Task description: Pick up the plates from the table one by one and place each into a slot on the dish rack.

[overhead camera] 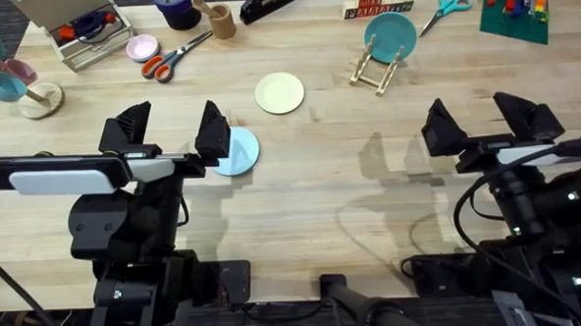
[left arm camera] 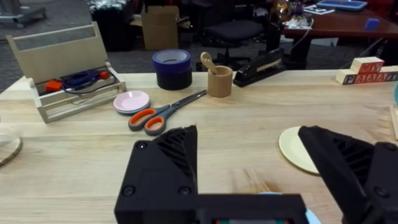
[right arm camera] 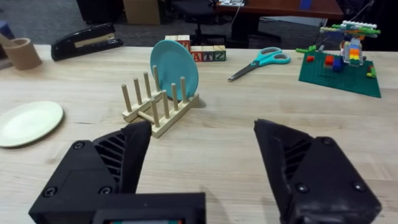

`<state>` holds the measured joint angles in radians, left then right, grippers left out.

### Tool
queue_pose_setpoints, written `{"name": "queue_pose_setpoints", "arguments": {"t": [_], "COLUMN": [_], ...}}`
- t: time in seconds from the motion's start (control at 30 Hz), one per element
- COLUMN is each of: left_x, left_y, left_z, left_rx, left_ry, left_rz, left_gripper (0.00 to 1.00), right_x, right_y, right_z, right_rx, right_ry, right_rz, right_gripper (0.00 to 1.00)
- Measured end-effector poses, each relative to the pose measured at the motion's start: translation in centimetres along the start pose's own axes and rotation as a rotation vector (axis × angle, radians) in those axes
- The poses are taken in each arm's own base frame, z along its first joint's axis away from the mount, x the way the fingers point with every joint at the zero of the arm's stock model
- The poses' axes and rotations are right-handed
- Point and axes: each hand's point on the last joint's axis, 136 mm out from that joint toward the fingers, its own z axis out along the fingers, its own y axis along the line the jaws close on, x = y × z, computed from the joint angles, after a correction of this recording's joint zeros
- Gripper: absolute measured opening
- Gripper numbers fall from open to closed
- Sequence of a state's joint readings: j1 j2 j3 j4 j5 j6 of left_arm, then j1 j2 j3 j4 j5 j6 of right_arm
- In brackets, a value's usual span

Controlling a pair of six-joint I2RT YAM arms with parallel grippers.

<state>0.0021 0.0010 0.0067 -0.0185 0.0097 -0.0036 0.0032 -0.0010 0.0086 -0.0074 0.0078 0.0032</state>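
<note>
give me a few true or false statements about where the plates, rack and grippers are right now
1. A teal plate stands upright in the dish rack. True.
2. The cream plate is already in the rack. False: it lies flat on the table.
3. The left gripper is over the light blue plate with its fingers open. True.
4. The right gripper is shut on a plate. False: it is open and holds nothing.
5. The orange-handled scissors lie beside the rack. False: they lie near the pink dish, far from it.
</note>
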Motion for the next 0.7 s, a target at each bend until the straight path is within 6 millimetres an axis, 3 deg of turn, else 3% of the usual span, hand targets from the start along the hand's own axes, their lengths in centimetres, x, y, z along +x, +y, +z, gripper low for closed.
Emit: {"name": "queue_pose_setpoints", "arguments": {"t": [0.43, 0.7], "left_x": [0.0, -0.5], "left_y": [0.0, 0.0], "left_z": [0.0, -0.1], "left_rx": [0.000, 0.001], "left_ry": [0.000, -0.004], "left_rz": [0.000, -0.048], "left_gripper": [0.992, 0.992], "right_x": [-0.1, -1.5], "right_y": [0.0, 0.0], "right_z": [0.0, -0.1], "right_rx": [0.000, 0.000], "right_ry": [-0.005, -0.059], "right_rz": [0.001, -0.001], "right_gripper": [0.996, 0.995]}}
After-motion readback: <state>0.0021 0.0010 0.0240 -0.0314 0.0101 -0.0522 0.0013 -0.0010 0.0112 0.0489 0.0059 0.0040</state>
